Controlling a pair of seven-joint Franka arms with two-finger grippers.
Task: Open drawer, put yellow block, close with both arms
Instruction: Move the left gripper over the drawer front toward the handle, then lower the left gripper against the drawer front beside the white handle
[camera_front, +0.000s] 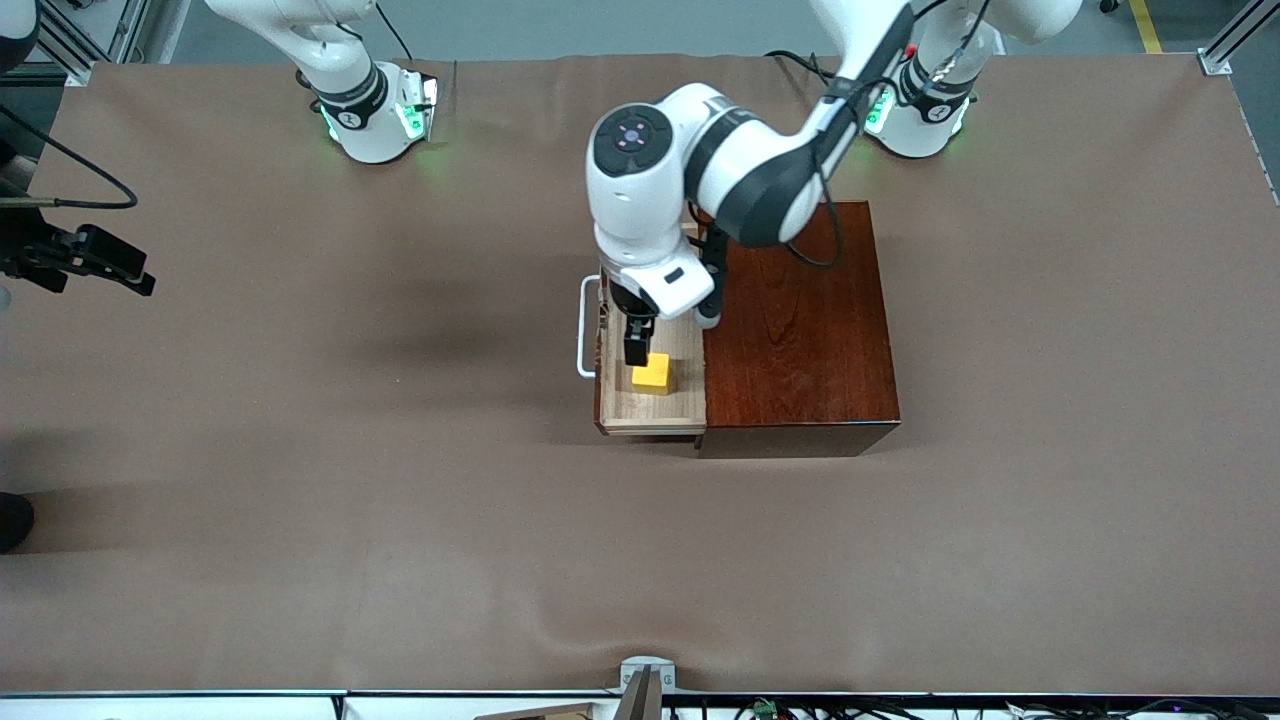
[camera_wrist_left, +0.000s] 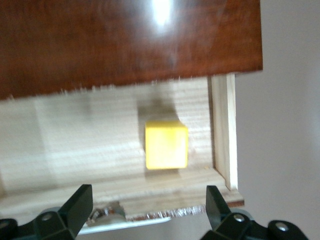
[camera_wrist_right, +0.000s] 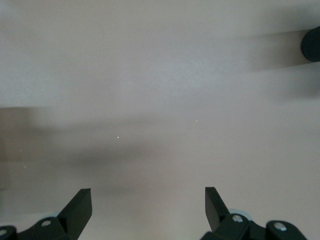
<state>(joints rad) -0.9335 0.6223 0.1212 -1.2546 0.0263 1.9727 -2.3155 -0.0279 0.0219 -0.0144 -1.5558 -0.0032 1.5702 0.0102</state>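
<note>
You have the brown table (camera_front: 300, 480) in front of you, with the box (camera_front: 800, 330) sitting just past its centre at about 2 o'clock, toward the left arm's end. The left arm (camera_front: 740, 170) reaches down from its base at 1 o'clock and bends over the box's edge. The right arm (camera_front: 340, 70) waits at 11 o'clock, up off the table. The drawer (camera_front: 680, 405) stands pulled out of the box toward the right arm's end, its white handle (camera_front: 585, 330) at the 9 o'clock side. Your left gripper (camera_front: 640, 345) hangs over the open drawer with its jaws spread and nothing between them. The right gripper (camera_wrist_right: 147, 212) is over bare table, jaws released and wide apart. The block (camera_front: 653, 373) lies on the drawer floor, near the side closest to the front camera, just beside the left gripper's fingers (camera_wrist_left: 75, 205) but free of them.
</note>
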